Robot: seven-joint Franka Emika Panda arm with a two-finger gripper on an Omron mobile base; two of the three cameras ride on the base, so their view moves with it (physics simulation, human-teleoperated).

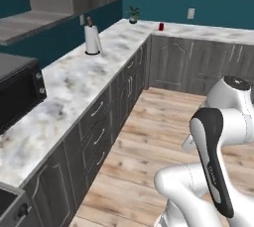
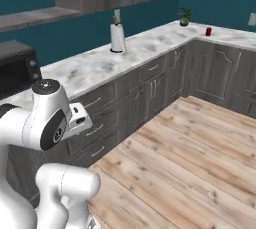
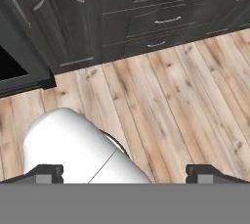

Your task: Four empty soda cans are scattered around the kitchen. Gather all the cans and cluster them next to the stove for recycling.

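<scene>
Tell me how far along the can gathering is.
Nothing looks done yet. The tool is open and empty, pointed at the wood floor. One red can stands on the far counter near the corner plant, not yet fetched; other cans aren't visible.

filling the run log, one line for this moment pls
claw open, empty, over floor | red can on far counter, near plant | no can held

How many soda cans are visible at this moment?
1. A red soda can stands upright on the far counter, near the corner, right of the small potted plant. The remaining cans may be out of frame or hidden.
</scene>
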